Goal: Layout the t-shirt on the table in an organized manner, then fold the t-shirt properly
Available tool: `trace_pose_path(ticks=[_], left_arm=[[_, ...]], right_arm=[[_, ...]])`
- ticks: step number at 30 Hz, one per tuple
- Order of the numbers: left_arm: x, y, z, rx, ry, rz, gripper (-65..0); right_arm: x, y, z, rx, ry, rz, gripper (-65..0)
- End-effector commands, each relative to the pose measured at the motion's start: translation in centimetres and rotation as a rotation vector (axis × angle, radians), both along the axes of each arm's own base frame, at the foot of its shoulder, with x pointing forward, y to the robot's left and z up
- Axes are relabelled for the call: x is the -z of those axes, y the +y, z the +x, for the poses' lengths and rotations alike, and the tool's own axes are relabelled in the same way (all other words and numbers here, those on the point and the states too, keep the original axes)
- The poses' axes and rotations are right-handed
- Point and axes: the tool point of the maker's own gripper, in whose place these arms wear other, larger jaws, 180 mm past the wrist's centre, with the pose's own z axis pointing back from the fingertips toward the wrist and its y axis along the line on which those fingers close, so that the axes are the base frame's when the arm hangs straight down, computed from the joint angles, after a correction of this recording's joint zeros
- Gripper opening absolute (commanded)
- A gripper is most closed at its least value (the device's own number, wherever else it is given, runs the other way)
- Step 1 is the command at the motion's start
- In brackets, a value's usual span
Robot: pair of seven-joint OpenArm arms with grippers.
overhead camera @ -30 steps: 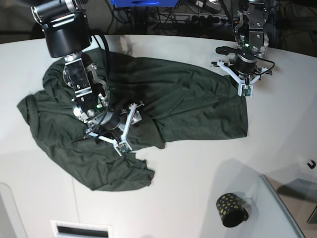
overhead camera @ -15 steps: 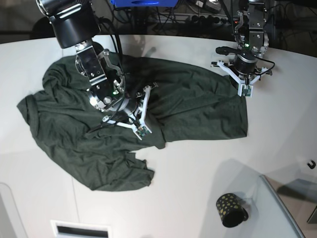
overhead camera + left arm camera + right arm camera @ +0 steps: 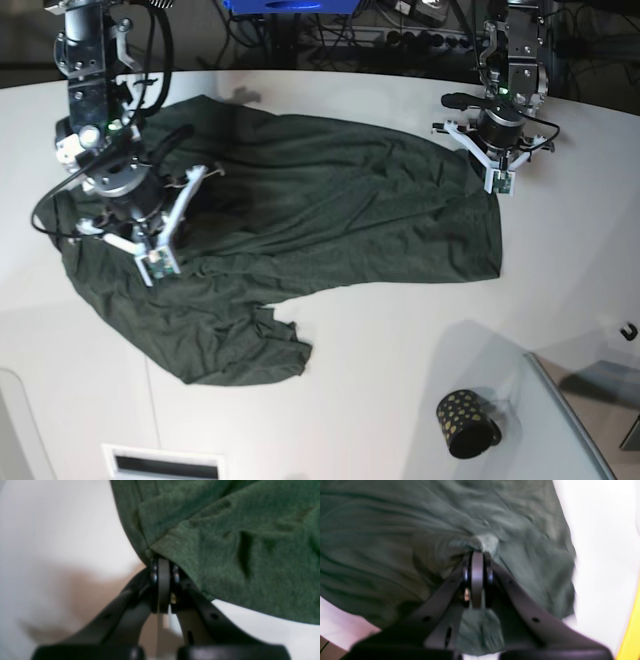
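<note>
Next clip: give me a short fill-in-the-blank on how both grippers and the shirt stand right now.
1. The left gripper is shut on the ____ of the dark green thin-fabric t-shirt.
2. The right gripper is ____ on a bunched fold of that t-shirt.
3. The small black cup with gold dots stands on the white ____, clear of the fabric.

Missing: edge; shut; table

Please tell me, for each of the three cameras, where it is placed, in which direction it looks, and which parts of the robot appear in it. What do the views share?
Base: high above, looking down at the table; shows both arms, t-shirt, cup.
Left wrist: behind the left gripper, looking along its shut fingers pinching the shirt's edge.
Right wrist: behind the right gripper, shut on bunched fabric.
Shared: all views show the green t-shirt and white table.
</note>
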Motion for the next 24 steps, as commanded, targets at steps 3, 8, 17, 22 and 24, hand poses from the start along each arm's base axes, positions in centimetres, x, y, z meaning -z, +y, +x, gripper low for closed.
trace_pose_path(ticks=[3,8,17,22,24], left_arm=[[-1.3,0.5,0.9,0.004,-0.043,0.02,-65.0],[-3.2,0.3,1.9,0.018,-0.098,0.028,-65.0],[-4.7,0.0,2.6,0.031,-0.139,0.036,-65.0],[-4.8,1.0,2.0,0.006,-0.136,0.048,-65.0],[-5.0,2.1,1.9,-0.022,-0.141,0.06,-65.0]], right_arm=[[-1.7,-7.6,0.7,0.163,-0.057,-0.084,-65.0],[-5.2,-19.3,-0.4,0.442,-0.148,-0.19,-65.0],[-7.1,-28.2,-5.2,0.725,-0.168,-0.248,-65.0],[-7.6,-32.1,-8.6,0.868,-0.163,-0.269,-65.0],[-7.9,-34.2,-9.7,0.928,-0.166,-0.278,-65.0]])
